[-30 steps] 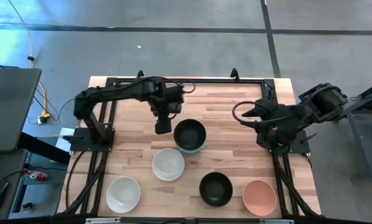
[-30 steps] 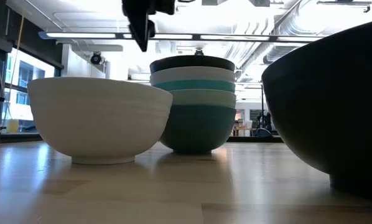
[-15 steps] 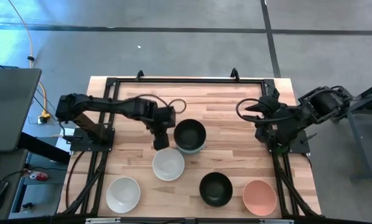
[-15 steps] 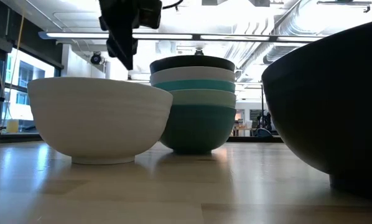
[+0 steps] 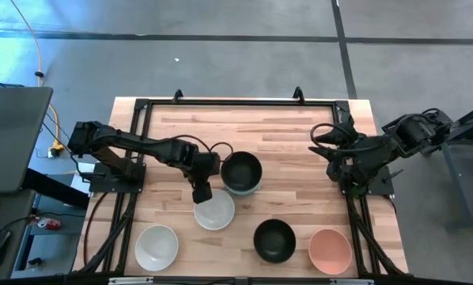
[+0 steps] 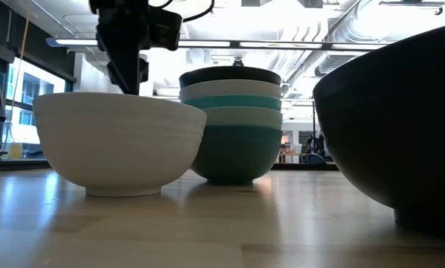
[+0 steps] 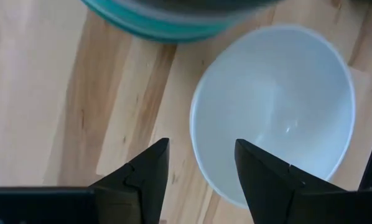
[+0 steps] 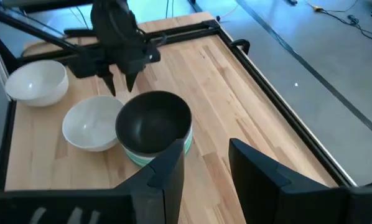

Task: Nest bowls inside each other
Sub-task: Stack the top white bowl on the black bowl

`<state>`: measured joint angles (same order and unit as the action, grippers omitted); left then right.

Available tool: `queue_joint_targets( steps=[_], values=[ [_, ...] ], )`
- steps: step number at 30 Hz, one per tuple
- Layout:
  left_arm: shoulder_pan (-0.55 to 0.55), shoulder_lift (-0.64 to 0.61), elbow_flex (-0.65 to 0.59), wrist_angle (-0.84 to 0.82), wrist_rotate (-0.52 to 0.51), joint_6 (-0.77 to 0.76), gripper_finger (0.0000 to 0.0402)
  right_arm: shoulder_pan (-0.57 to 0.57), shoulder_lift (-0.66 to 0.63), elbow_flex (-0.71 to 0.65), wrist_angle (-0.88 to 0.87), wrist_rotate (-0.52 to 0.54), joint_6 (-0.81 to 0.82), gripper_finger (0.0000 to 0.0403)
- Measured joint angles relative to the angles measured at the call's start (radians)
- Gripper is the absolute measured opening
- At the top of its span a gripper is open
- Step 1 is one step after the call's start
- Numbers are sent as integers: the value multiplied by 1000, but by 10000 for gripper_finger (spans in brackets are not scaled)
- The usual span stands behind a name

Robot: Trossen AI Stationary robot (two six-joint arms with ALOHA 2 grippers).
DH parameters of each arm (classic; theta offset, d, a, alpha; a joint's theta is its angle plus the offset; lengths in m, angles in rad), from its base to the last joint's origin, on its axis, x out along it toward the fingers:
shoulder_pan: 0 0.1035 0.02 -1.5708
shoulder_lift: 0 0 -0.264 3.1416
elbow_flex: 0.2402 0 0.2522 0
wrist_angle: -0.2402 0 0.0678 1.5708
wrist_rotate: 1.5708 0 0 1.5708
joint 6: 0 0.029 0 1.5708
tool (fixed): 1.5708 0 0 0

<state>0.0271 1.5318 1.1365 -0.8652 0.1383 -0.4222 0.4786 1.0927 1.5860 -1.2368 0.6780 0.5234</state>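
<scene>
Now left gripper [image 5: 202, 192] positioned over white bowl [image 5: 214, 210] rim at 10 o'clock, fingers spread, nothing gripped. Right gripper [image 5: 322, 140] parked at table [image 5: 284, 131] edge, fingers parted, empty.

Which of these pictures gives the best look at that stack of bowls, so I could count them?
The low view: the stack of bowls stands side-on, its five rims layered black, white, teal, mint, teal. The high view shows only the top black bowl from above. The right wrist view shows it slanted; the left wrist view catches just a blurred edge.
</scene>
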Motion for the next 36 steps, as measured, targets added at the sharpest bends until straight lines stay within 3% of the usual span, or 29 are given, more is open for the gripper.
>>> queue_joint_targets(
  steps=[12,36],
  values=[
    [-24,0,-68,39,4,-73,117,0,-42,-53,38,12,-5,118],
    [-30,27,-77,74,1,-143,115,0,-41,-53,38,12,-7,118]
  ],
)
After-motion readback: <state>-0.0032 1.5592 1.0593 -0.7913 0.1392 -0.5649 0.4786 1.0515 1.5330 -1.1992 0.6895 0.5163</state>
